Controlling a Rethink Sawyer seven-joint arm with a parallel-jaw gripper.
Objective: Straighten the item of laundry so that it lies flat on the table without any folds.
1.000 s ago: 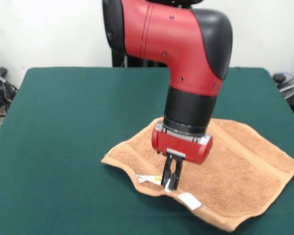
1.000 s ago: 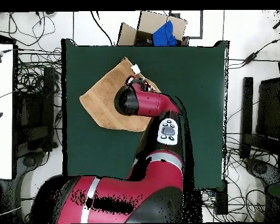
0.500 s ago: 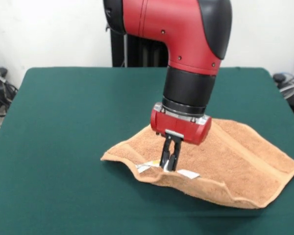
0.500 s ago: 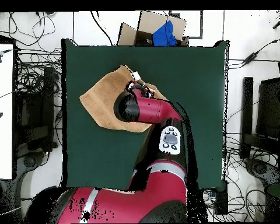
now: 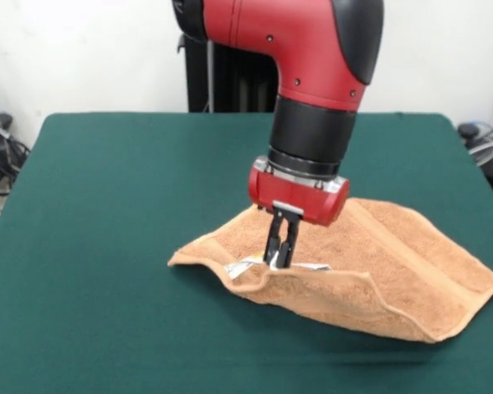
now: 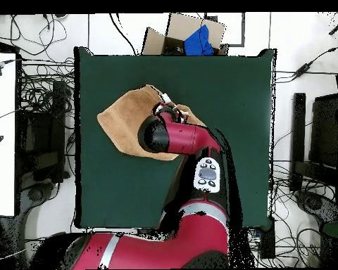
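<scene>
The light orange-brown towel lies rumpled on the dark green table, at the right of the front view. Its near edge is lifted and curled back over itself, and the white tag shows beside the fingers. My gripper is shut on the towel's near edge and holds it raised a little above the table. In the overhead view the towel sits at the table's upper left, and the arm covers its right part. The gripper shows there only as a small dark and red shape.
A cardboard box with a blue item stands beyond the table's far edge in the overhead view. Cables lie on the floor around the table. The arm's red body reaches over the table's middle.
My gripper has risen and moved toward the robot with the towel's near edge in it. That edge has curled back over the towel, and the tag has come with it.
</scene>
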